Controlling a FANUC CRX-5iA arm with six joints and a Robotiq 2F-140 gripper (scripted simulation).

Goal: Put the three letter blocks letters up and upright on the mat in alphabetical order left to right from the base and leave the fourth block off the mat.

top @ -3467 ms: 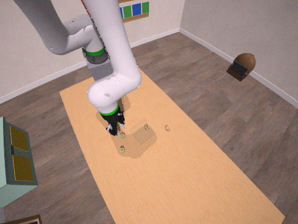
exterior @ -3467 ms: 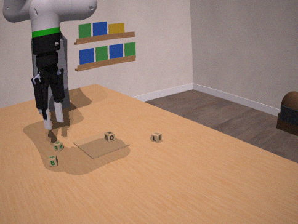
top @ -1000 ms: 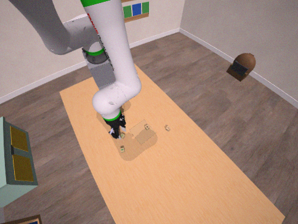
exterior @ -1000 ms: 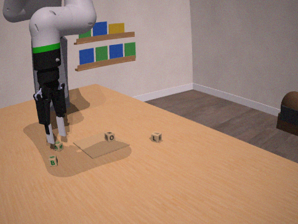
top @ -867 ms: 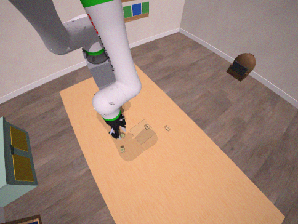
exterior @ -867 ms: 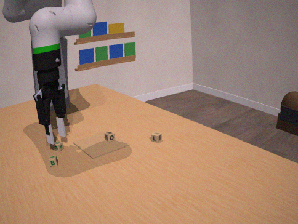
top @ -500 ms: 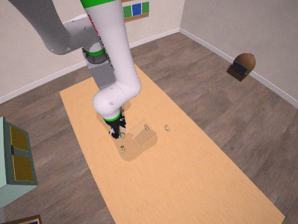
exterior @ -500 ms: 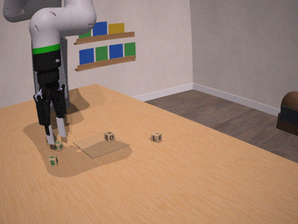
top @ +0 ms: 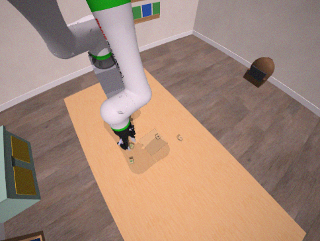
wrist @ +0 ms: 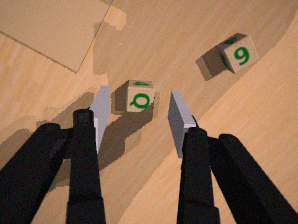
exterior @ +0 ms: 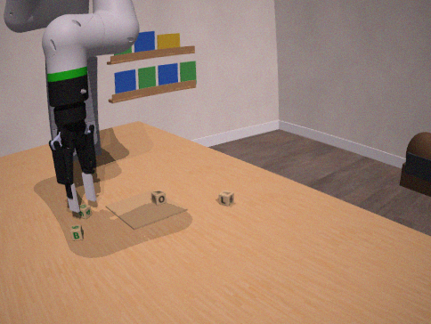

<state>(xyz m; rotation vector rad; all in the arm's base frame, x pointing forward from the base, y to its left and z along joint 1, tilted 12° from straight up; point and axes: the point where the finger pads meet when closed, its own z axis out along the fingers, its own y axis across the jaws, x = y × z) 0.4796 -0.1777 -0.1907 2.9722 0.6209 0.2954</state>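
Dark wood-plank flooring [top: 231,86] and pale walls frame a long light-wood table [exterior: 276,267]. Over it bends the white arm with green bands [top: 122,66], and its black two-finger gripper [wrist: 137,112] hangs partly open, gripping nothing, fingers either side of a small wooden block with a green letter [wrist: 139,97] without touching it. Just beside sits a thin tan square mat [exterior: 147,214] carrying the O block [exterior: 158,198]. Off the mat lie the B block [exterior: 77,232] and, farther off, the L block [exterior: 226,198].
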